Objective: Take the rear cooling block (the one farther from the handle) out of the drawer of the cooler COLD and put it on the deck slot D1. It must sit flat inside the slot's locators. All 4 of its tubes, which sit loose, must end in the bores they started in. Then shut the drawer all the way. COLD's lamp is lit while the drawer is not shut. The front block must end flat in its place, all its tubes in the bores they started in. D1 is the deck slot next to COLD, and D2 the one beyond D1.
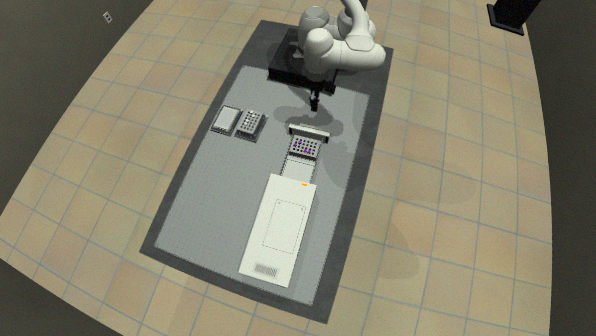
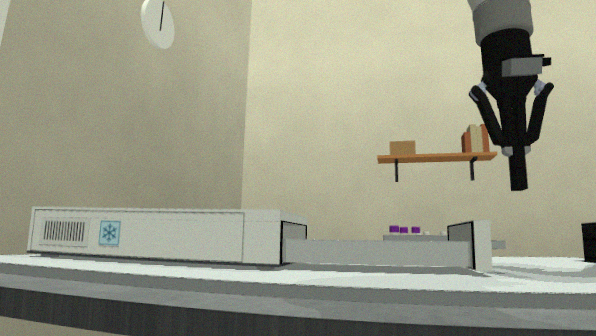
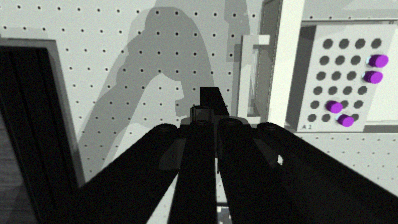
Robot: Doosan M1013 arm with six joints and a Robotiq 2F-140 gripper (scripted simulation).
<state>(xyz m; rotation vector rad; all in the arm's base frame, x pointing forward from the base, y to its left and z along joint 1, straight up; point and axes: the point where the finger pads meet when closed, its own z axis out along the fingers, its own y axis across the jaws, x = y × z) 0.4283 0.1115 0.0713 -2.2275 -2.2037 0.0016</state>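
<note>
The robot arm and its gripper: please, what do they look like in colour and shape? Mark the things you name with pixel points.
The arm [image 1: 345,52] [image 2: 504,20] is pale grey-white, with smooth, rounded, tube-like segments. The gripper [image 1: 314,108] [image 2: 519,189] [image 3: 208,102] is black, with two angular linkages, small light-grey parts at the joints and narrow, straight fingers. A grey box sits on its body.

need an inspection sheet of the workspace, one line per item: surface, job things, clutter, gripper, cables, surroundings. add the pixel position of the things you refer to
surface: grey perforated deck [image 1: 210,190] with dark border
job things: cooler COLD [image 1: 280,220] [image 2: 150,235], drawer out, lamp [image 1: 304,185] lit; front block [image 1: 311,142] [image 3: 345,97] in drawer, four purple-capped tubes; rear block [image 1: 245,131] on the nearer deck slot, with white-capped tubes
clutter: nothing seen
gripper: shut [image 1: 314,108] [image 2: 518,189], holding nothing, above deck beyond drawer front [image 2: 482,245]
cables: nothing seen
surroundings: tiled floor [image 1: 425,225], wall clock [image 2: 157,25], shelf [image 2: 435,158] with books
</note>
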